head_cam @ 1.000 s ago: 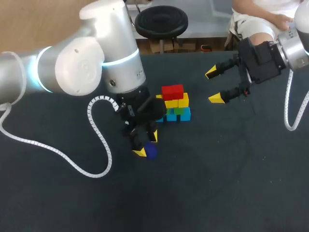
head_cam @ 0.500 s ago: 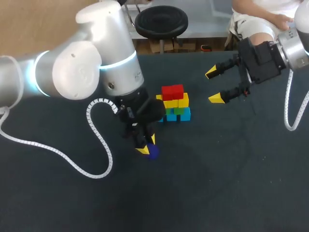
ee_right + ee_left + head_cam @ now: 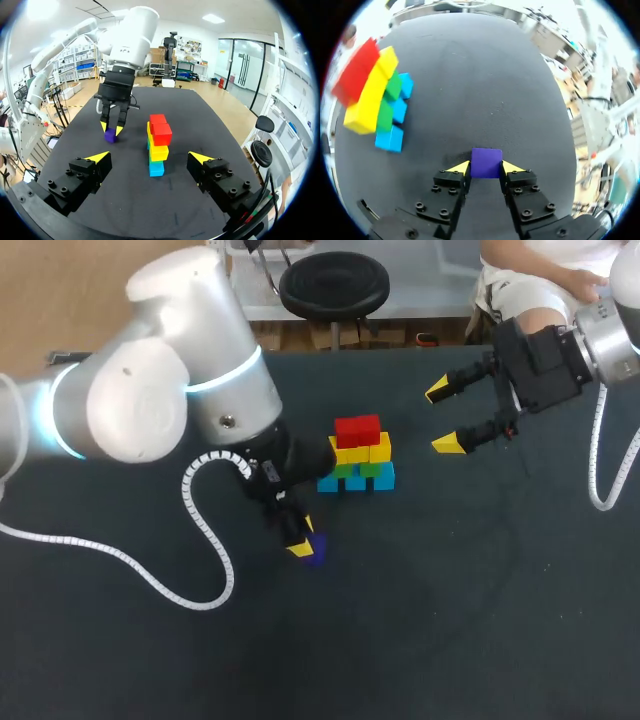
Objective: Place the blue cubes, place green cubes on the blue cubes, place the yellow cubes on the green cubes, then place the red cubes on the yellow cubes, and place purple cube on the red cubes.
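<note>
Gripping the purple cube from both sides, the left pincer has its yellow tips snug against it, low over the dark surface. Near it is the stack: blue cubes at the bottom, then green cubes, yellow cubes, red cubes on top. The right pincer hangs wide open holding nothing, beyond the stack.

Left claw, yellow tips against the purple cube on the dark surface. Nearby stack: red cubes over yellow cubes, green cubes, blue cubes. Right claw, fingers spread, well apart from the stack.
</note>
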Available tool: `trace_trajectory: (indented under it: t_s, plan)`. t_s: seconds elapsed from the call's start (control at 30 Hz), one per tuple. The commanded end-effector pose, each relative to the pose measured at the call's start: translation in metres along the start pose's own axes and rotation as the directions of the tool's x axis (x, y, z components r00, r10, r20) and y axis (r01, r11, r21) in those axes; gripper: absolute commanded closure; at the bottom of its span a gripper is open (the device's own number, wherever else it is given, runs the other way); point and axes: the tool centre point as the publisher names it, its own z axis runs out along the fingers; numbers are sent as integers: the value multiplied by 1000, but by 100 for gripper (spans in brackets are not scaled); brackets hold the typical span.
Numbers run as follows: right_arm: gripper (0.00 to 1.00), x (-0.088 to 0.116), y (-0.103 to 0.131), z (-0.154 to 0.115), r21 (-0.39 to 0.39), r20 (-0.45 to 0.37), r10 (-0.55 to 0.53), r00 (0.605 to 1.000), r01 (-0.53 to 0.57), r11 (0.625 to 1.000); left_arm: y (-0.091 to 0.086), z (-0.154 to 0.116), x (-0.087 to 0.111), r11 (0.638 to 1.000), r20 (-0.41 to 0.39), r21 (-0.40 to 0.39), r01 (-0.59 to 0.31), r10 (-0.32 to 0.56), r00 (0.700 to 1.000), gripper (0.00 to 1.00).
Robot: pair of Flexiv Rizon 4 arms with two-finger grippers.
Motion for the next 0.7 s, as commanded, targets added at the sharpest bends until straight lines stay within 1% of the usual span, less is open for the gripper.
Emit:
trace_trajectory:
  t_s: [0.03, 0.07, 0.1, 0.13, 0.2, 0.23, 0.27, 0.3, 0.33, 0.37, 0.5, 0.7]
  plan:
    - [0, 0, 1, 0, 2, 1, -1, 1000, 1, 1000, -12, 0, 8, 992, 90, -93, 82, -74, 993, 100]
    - [0, 0, 1, 0, 2, 1, -1, 1000, 1, 1000, -11, 0, 7, 993, 96, -88, 73, -65, 993, 100]
    - [0, 0, 1, 0, 2, 1, -1, 1000, 1, 1000, -9, 1, 6, 993, 95, -82, 88, -80, 992, 100]
    - [0, 0, 1, 0, 2, 1, -1, 1000, 1, 1000, -8, 3, 5, 995, 102, -80, 59, -51, 993, 100]
    - [0, 0, 1, 0, 2, 1, -1, 1000, 1, 1000, -6, 5, 3, 995, 97, -75, 68, -61, 993, 100]
    - [0, 0, 1, 0, 2, 1, -1, 1000, 1, 1000, -4, 6, 2, 997, 98, -67, 48, -41, 994, 100]
    - [0, 0, 1, 0, 2, 1, -1, 1000, 1, 1000, -3, 7, 2, 995, 86, -59, 79, -74, 994, 100]
    - [0, 0, 1, 0, 2, 1, -1, 1000, 1, 1000, -3, 8, 2, 995, 97, -63, 72, -66, 993, 100]
    - [0, 0, 1, 0, 2, 1, -1, 1000, 1, 1000, -2, 9, 2, 993, 94, -59, 106, -100, 991, 100]
    - [0, 0, 1, 0, 2, 1, -1, 1000, 1, 1000, -2, 10, 2, 994, 97, -58, 92, -86, 992, 100]
    - [0, 0, 1, 0, 2, 1, -1, 1000, 1, 1000, 0, 12, 1, 992, 108, -62, 107, -100, 989, 100]
    - [0, 0, 1, 0, 2, 1, -1, 1000, 1, 1000, 1, 9, -6, 989, 114, -77, 126, -116, 987, 100]
